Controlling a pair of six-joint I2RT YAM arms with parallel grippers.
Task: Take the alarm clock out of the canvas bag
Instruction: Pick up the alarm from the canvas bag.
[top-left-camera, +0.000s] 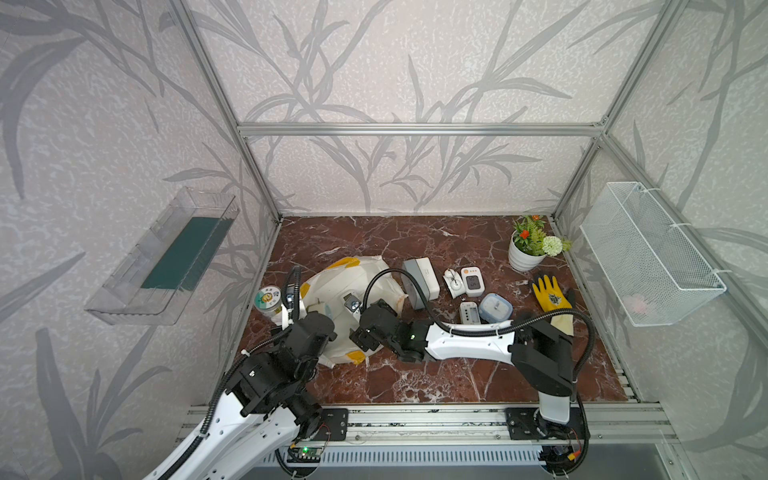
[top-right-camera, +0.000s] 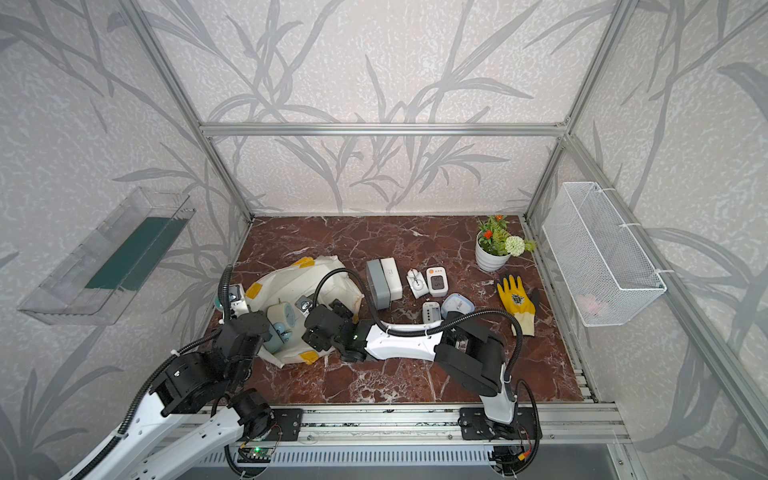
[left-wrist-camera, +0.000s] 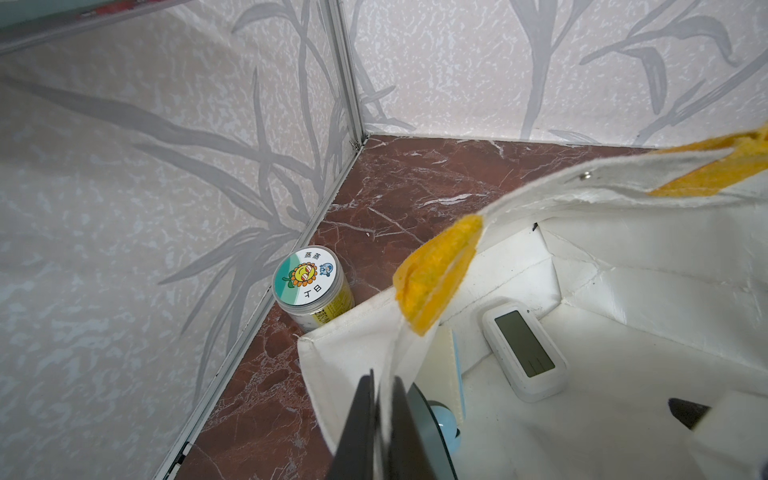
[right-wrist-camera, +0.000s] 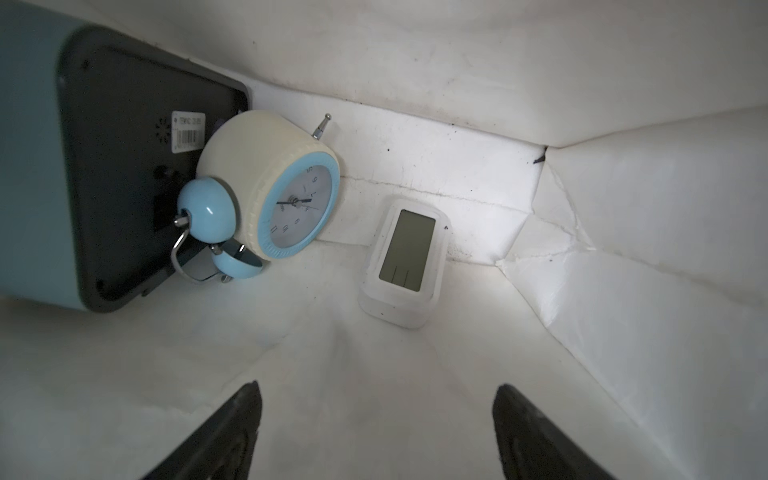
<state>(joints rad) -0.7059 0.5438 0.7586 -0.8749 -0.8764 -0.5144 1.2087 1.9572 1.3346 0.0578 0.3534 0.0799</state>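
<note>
- Reach step: we are pinching canvas bag (top-left-camera: 332, 278) rim in closed left gripper (left-wrist-camera: 383, 390).
- Right gripper (right-wrist-camera: 376, 401) is hovering inside, wide open, empty.
- Alarm clock (right-wrist-camera: 266, 187) is lying ahead in bag; next likely closing round it.

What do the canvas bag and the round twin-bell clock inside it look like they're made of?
The canvas bag: matte cream cloth, judging by its creases, soft folds and stitched seams. The round clock: smooth cream and blue casing, probably plastic, with a soft sheen; its blue bells are glossy with sharp highlights, possibly painted metal.
</note>
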